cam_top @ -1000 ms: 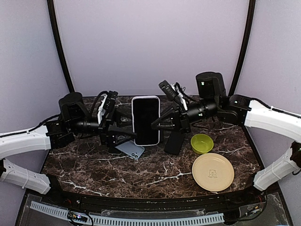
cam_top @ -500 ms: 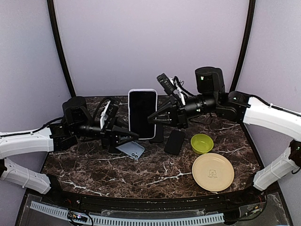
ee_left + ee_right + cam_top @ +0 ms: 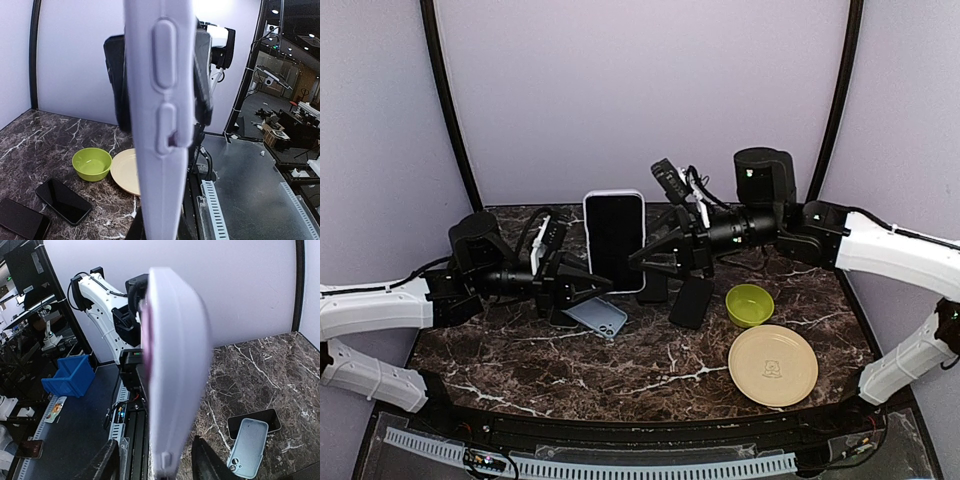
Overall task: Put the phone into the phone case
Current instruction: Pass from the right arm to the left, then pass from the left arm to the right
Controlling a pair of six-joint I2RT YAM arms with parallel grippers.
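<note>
The phone (image 3: 615,240), black screen facing the top camera, sits inside a pale lavender phone case (image 3: 159,125) and stands upright above the table between both arms. My left gripper (image 3: 598,286) is shut on the case's lower left edge; in the left wrist view the case's button side fills the middle. My right gripper (image 3: 642,262) is at the case's right edge. In the right wrist view its two dark fingers (image 3: 107,462) stand apart on either side of the blurred case (image 3: 175,365), with a gap showing on each side.
A light blue-grey case (image 3: 598,317) lies on the marble table (image 3: 520,370) under the left gripper. Two black phones (image 3: 692,300) lie near the centre. A green bowl (image 3: 750,304) and a beige plate (image 3: 773,365) sit at the right.
The cased phone has shifted left and a little up. My left gripper closed on it. My right gripper's jaws have opened off it.
</note>
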